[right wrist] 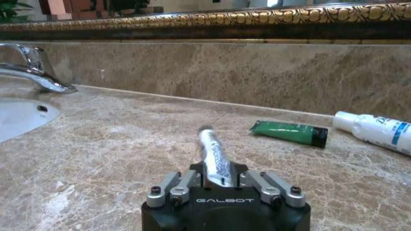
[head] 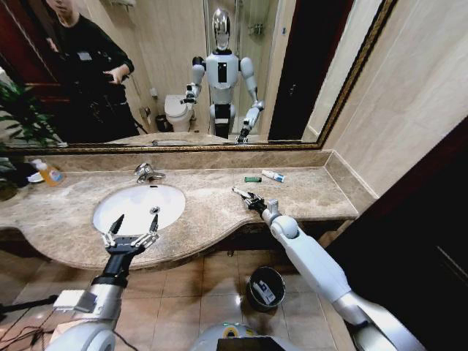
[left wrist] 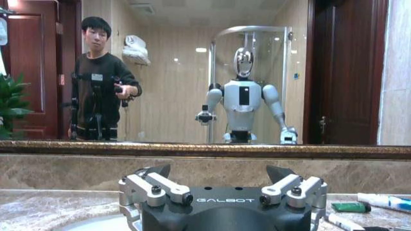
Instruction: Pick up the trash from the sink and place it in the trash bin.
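My right gripper [head: 249,198] is shut on a small white tube [head: 238,192] low over the marble countertop [head: 307,194], to the right of the white oval sink [head: 139,207]. In the right wrist view the tube [right wrist: 212,158] sticks out from between the fingers [right wrist: 183,185]. A small green piece [head: 252,179] and a white-blue packet [head: 273,175] lie farther back by the wall. My left gripper [head: 132,225] is open and holds nothing, hovering over the sink's front rim. The dark round trash bin [head: 265,287] stands on the floor under the counter's edge.
A chrome faucet [head: 148,172] stands behind the basin. An orange-yellow bottle [head: 50,173] stands at the counter's far left beside a plant [head: 18,117]. A mirror [head: 219,73] runs along the back wall. A dark wall [head: 424,219] closes in on the right.
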